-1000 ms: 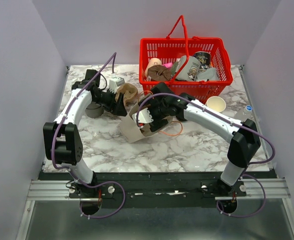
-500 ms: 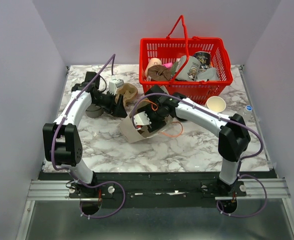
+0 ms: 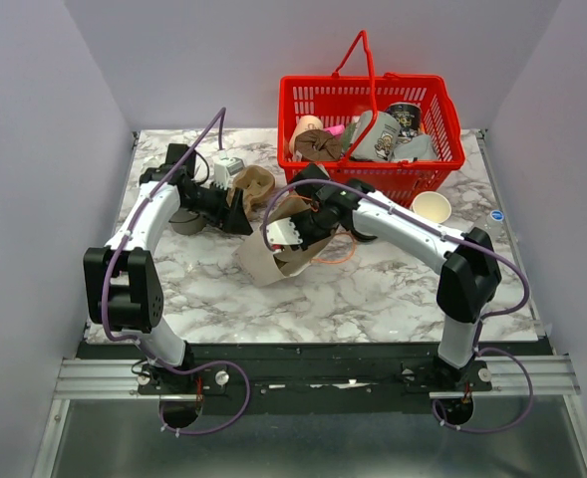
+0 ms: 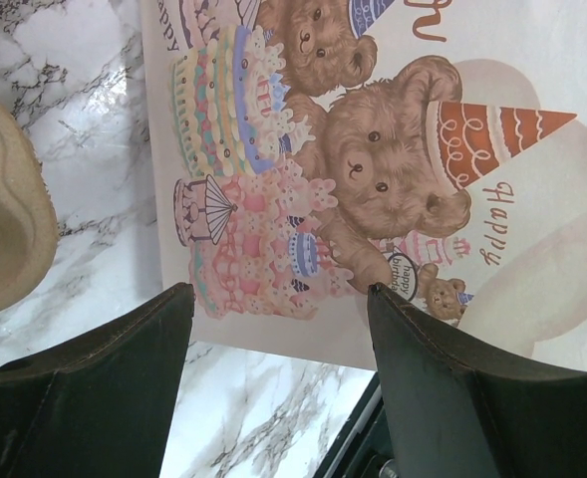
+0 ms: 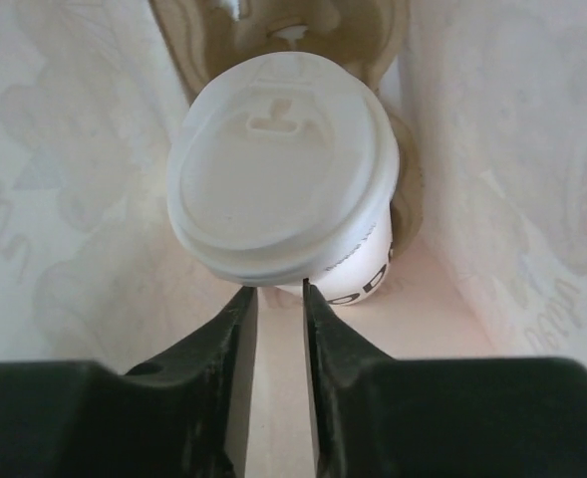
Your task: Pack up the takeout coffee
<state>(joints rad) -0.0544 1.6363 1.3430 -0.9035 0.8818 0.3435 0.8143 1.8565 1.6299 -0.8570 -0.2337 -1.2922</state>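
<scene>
The small white paper cup with a round white plastic lid (image 5: 283, 189) sits deep inside the pale paper bag printed with teddy bears (image 3: 258, 261), its lid facing the bag's mouth and a tan moulded shape close behind it. The right gripper (image 5: 275, 291) reaches into the bag. Its jaws are drawn nearly together with a slim gap between them, the tips just beside the lid's near rim. Nothing lies between them.

The bag lies on the grey-veined white marble table (image 3: 373, 289). The left gripper (image 4: 278, 294) hovers at the bag's left side with its jaws spread wide. The printed face shows beyond them, and nothing is pinched there. Behind the bag stands a red plastic basket (image 3: 323, 105) holding assorted items, and a lidless paper cup (image 3: 432, 207) stands just beside it.
</scene>
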